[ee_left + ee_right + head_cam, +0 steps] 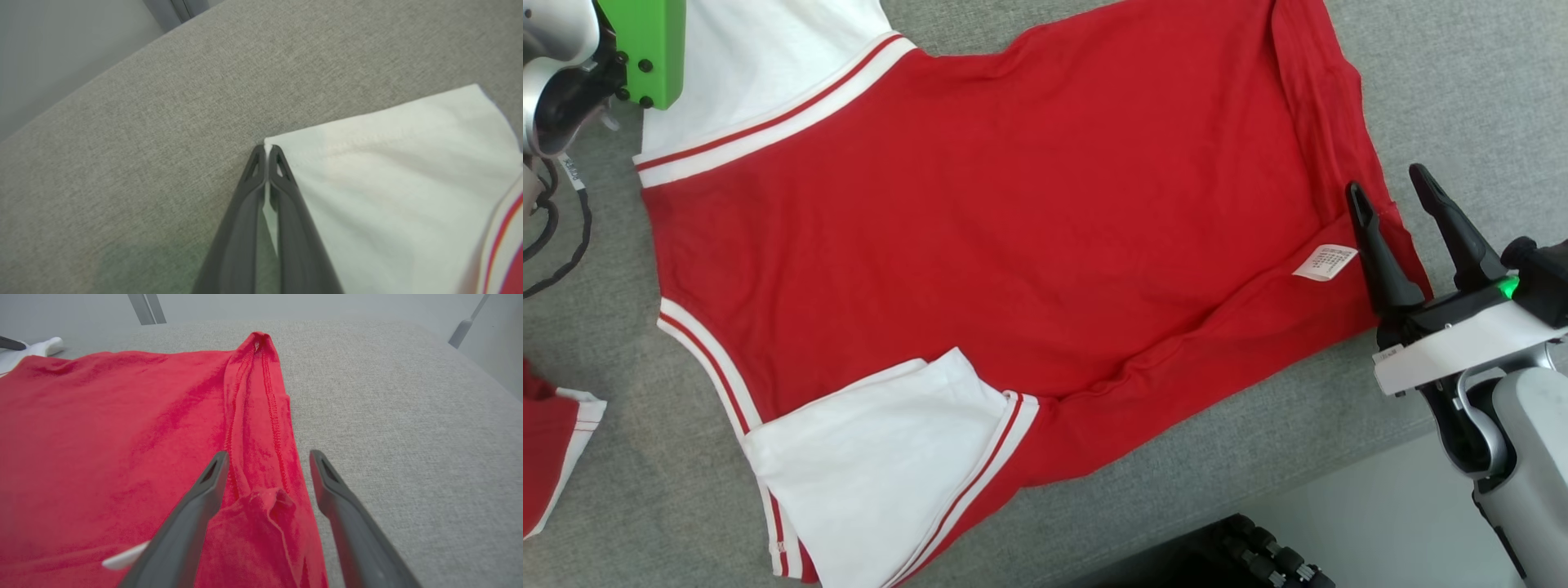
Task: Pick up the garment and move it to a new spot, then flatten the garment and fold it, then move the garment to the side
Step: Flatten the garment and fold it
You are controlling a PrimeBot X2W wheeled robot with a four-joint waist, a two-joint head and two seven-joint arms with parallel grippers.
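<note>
On grey fabric surface [1462,82], red white-sleeved jersey [1013,229] lies long axis left–right, hem [269,416] rightward. Left gripper [266,153] pinches sleeve corner [314,143]; right gripper [1387,181] spread astride hem.

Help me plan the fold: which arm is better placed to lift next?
Left. The left gripper is shut on the white sleeve corner; the right gripper stands open astride the red hem, gripping nothing.

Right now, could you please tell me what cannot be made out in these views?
Head view: care label, print too small to read.
Head view: red-and-white cloth at the left edge, cut off; what it is, unclear.
Head view: dark ridged object, cut by the bottom edge.
Left wrist view: how much of the white sleeve the shut left gripper pinches, hidden by its fingers.
</note>
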